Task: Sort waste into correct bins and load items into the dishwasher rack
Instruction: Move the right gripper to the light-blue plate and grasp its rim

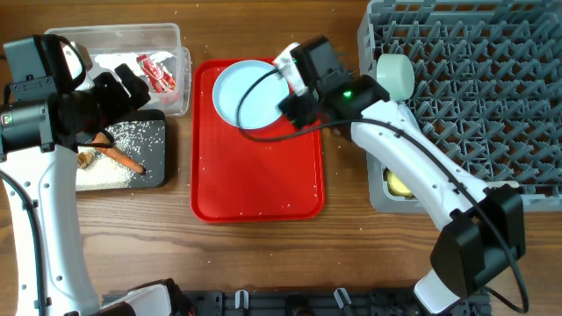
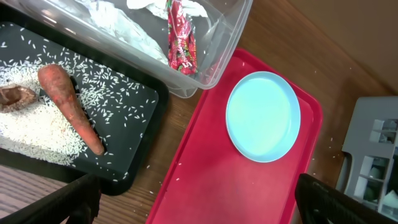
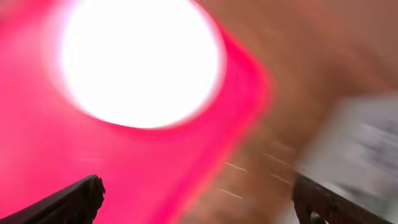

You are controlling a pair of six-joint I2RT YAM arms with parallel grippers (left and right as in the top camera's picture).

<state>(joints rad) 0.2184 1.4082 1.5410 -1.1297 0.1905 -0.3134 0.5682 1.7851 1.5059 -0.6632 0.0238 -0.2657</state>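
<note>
The pale blue plate (image 1: 248, 92) lies at the far end of the red tray (image 1: 255, 175); it also shows in the left wrist view (image 2: 264, 115) and as a blurred white disc in the right wrist view (image 3: 140, 62). My right gripper (image 1: 290, 95) is open and empty by the plate's right edge (image 3: 199, 208). My left gripper (image 1: 132, 88) is open and empty over the bins (image 2: 199, 211). The clear tub (image 1: 171, 39) holds tissue (image 2: 124, 25) and a red wrapper (image 2: 180, 40). The black tray (image 2: 140, 93) holds a carrot (image 2: 71, 106), a brown lump (image 2: 15, 96) and rice (image 2: 37, 127).
The grey dishwasher rack (image 1: 465, 88) fills the right side. A mint bowl (image 1: 395, 75) sits at its left edge and the yellow cup (image 1: 399, 184) in its front-left compartment. Stray rice grains lie on the red tray and the wood.
</note>
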